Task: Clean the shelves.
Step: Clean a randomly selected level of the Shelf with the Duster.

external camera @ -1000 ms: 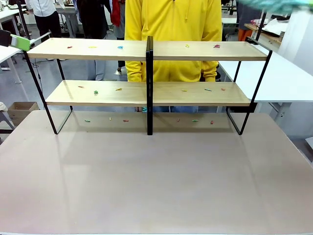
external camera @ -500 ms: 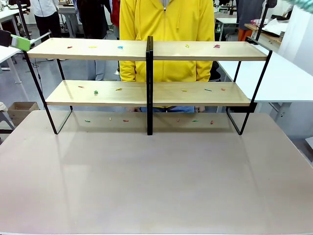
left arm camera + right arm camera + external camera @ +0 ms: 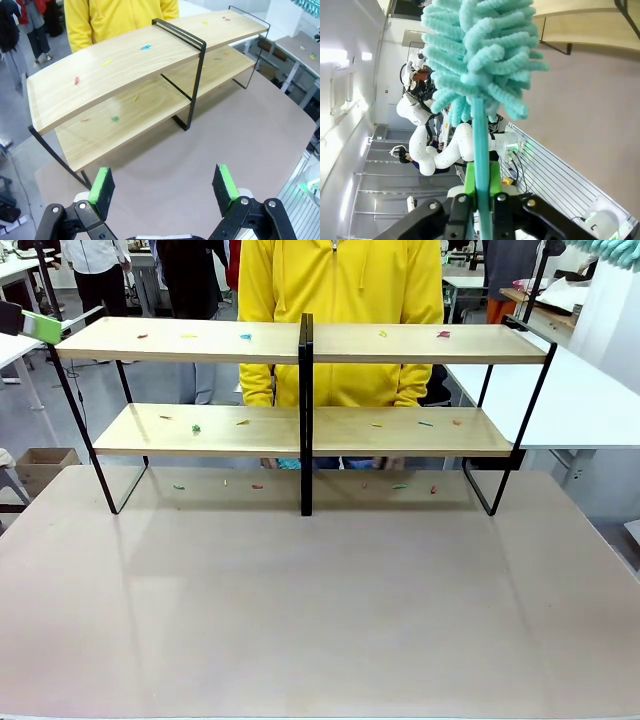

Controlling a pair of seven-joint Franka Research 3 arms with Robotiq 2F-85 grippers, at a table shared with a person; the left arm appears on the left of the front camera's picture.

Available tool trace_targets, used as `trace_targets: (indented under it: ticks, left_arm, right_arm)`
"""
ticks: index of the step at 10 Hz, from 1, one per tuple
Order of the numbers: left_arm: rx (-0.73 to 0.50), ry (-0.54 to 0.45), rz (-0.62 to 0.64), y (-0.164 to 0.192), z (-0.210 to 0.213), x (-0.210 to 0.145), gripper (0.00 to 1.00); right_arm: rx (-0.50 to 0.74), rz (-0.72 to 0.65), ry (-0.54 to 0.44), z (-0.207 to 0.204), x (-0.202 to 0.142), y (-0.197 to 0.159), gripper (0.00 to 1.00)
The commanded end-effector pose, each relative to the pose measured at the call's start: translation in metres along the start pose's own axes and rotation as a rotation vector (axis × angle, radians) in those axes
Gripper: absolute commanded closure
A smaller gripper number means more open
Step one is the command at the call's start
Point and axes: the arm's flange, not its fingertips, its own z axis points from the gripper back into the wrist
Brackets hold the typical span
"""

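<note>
The shelves (image 3: pixel 190 340) stand at the far side of the beige table, two light wooden boards on a black frame with a central upright (image 3: pixel 306 410). Small coloured scraps (image 3: pixel 245 337) lie on both boards and on the table beneath. My left gripper (image 3: pixel 164 185) hangs open above the table, short of the shelves (image 3: pixel 125 65); one of its green pads (image 3: pixel 40 327) shows at the top board's left end. My right gripper (image 3: pixel 481 192) is shut on the handle of a teal fluffy duster (image 3: pixel 480 45), held high at the right (image 3: pixel 615 248).
A person in a yellow hoodie (image 3: pixel 340 280) stands right behind the shelves. A white table (image 3: pixel 580 400) sits past the right end of the rack. The beige tabletop (image 3: pixel 320 600) in front of the shelves is bare.
The duster head has swung from above the shelves' right end to the top right corner. The person has shifted slightly to the left.
</note>
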Motion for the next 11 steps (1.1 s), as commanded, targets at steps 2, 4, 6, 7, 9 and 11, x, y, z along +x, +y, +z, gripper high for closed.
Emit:
trace_targets:
  ticks: [2,4,6,7,9,11]
  left_arm:
    - [-0.010,-0.004,-0.005,0.001,0.000,0.000,0.00]
    - [-0.010,-0.004,-0.005,0.001,0.000,0.000,0.00]
    - [-0.010,-0.004,-0.005,0.001,0.000,0.000,0.00]
    - [-0.010,-0.004,-0.005,0.001,0.000,0.000,0.00]
    - [-0.010,-0.004,-0.005,0.001,0.000,0.000,0.00]
    - [-0.010,-0.004,-0.005,0.001,0.000,0.000,0.00]
  right_arm:
    - [0.015,-0.011,-0.010,0.002,0.000,0.008,0.91]
    - [0.015,-0.011,-0.010,0.002,0.000,0.008,0.91]
    - [0.015,-0.011,-0.010,0.002,0.000,0.008,0.91]
    - [0.000,0.000,0.000,0.000,0.000,0.000,0.88]
    - [-0.113,0.066,0.119,-0.058,0.046,0.050,0.88]
    - [-0.352,-0.013,0.205,-0.144,0.102,0.114,0.88]
